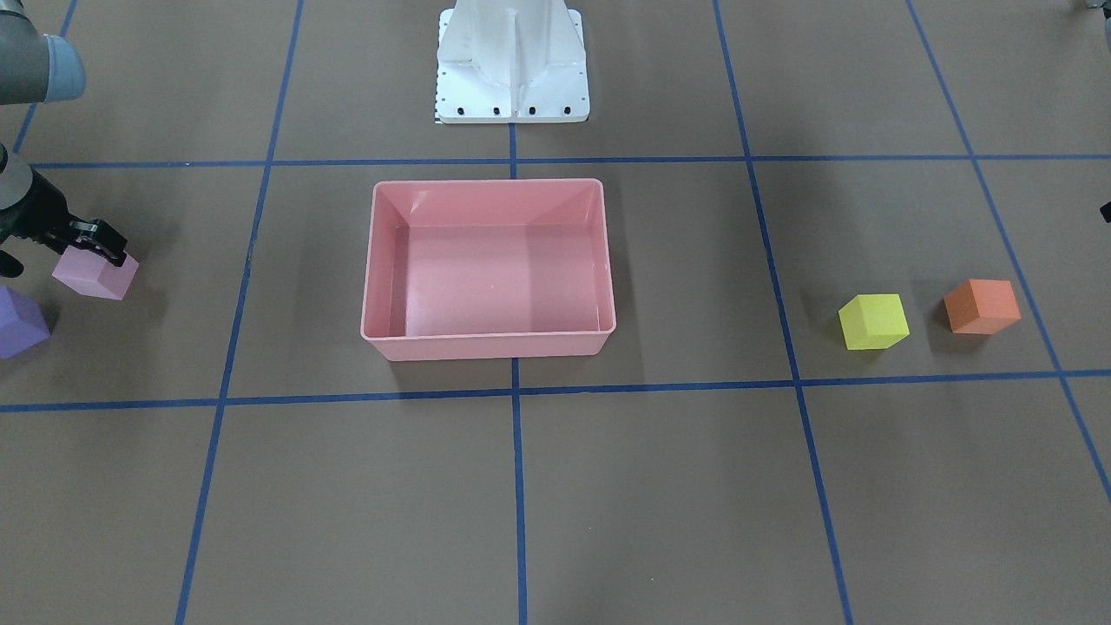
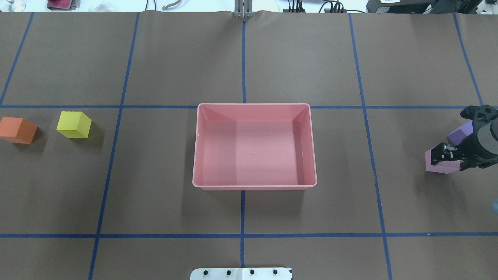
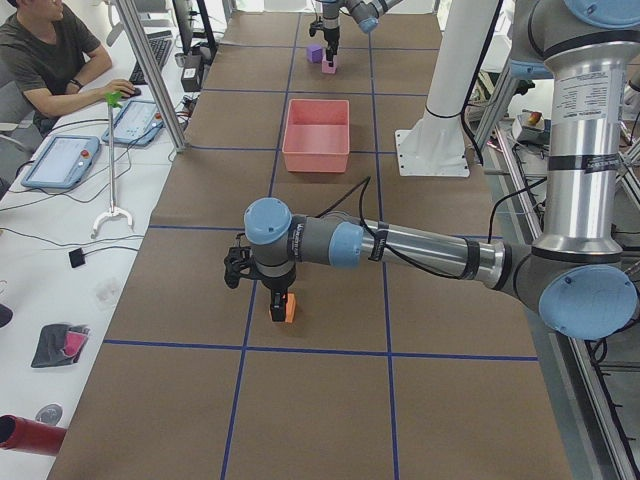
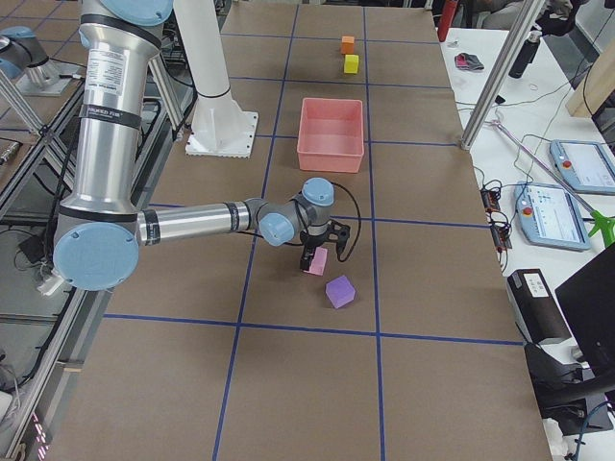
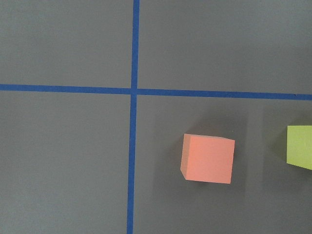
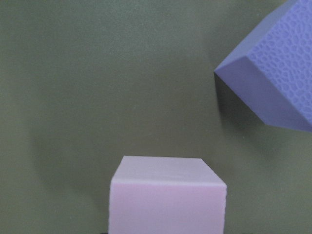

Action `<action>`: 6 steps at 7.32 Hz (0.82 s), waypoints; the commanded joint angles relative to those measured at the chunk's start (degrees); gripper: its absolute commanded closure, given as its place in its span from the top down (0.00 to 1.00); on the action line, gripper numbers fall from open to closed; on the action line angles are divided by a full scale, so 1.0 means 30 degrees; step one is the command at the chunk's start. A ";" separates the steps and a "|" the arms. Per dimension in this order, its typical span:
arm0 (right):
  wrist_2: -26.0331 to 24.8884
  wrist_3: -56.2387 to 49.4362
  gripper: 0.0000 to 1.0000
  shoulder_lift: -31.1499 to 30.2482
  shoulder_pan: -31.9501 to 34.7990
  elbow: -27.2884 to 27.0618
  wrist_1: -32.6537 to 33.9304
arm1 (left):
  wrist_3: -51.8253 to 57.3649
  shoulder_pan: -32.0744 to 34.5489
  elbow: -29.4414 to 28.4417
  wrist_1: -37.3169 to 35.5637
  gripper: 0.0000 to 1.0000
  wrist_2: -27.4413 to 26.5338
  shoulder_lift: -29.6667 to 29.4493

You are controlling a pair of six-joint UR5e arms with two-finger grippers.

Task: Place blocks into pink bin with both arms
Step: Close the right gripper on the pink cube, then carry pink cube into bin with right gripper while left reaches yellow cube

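Even overhead light, soft shadows, sheen in pink bin (image 1: 486, 278), right-wrist view blurry

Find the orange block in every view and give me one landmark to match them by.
Exterior front-facing: orange block, far right, mid-height.
Overhead exterior: far left edge.
Exterior left: lower centre.
Exterior right: top centre.
Left wrist-mounted: right of centre.
Right wrist-mounted: not in it.
Landmark: the yellow block beside it, between it and the pink bin; not seen in exterior left.
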State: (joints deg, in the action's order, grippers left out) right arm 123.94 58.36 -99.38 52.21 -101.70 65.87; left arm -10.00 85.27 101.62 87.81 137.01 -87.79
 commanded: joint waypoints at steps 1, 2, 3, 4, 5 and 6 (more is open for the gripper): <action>0.0170 0.0348 0.00 0.0051 0.0087 -0.0575 -0.0131 | -0.0006 -0.0790 -0.0035 0.0170 1.00 0.0004 -0.0206; 0.0258 0.1453 0.00 0.0197 0.0087 -0.2322 0.0246 | -0.1021 -0.2420 -0.0007 0.1187 1.00 0.0003 -0.0440; 0.0491 0.3581 0.00 0.1677 0.0116 -0.2803 0.0656 | -0.3960 -0.3451 0.0139 0.2184 0.99 -0.0055 -0.0616; 0.0523 0.4792 0.00 0.4331 0.0088 -0.2779 0.2198 | -0.5614 -0.4796 0.0343 0.4079 0.99 -0.0258 -0.0676; 0.0523 0.4949 0.00 0.7345 0.0087 -0.2866 0.5171 | -0.6704 -0.5505 0.0403 0.4852 0.99 -0.0260 -0.0735; 0.0465 0.4979 0.00 1.0508 -0.0493 -0.2722 0.8334 | -0.7121 -0.6412 0.0404 0.4947 0.99 -0.0434 -0.1286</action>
State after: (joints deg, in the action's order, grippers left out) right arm 125.42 72.23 -79.63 52.08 -109.97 79.74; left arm -28.18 69.60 102.67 100.69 136.20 -90.27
